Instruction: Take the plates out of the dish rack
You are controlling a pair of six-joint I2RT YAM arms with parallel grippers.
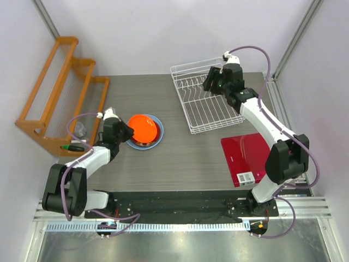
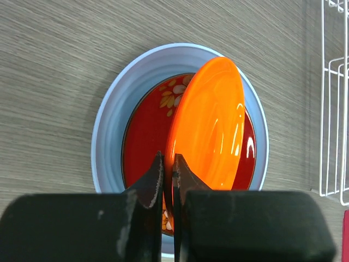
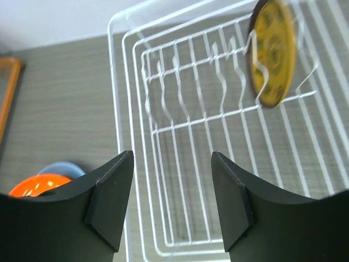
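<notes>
Plates: orange plate (image 2: 210,125) pinched by left gripper (image 2: 168,174), tilted over red plate (image 2: 144,131) on blue plate (image 2: 112,120), overhead centre-left. Yellow plate (image 3: 272,54) upright in rack (image 3: 180,164), upper right; right gripper (image 3: 172,202) wide, empty. Next: release orange, grasp yellow.

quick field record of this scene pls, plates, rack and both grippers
left gripper: jaws shut on the rim of the orange plate
orange plate: tilted over the stack
stack: dark red floral plate lying in the light blue plate, on the table
yellow plate: upright between the tines of the dish rack
right gripper: jaws open, empty, above the rack
plates in rack: one seen
</notes>
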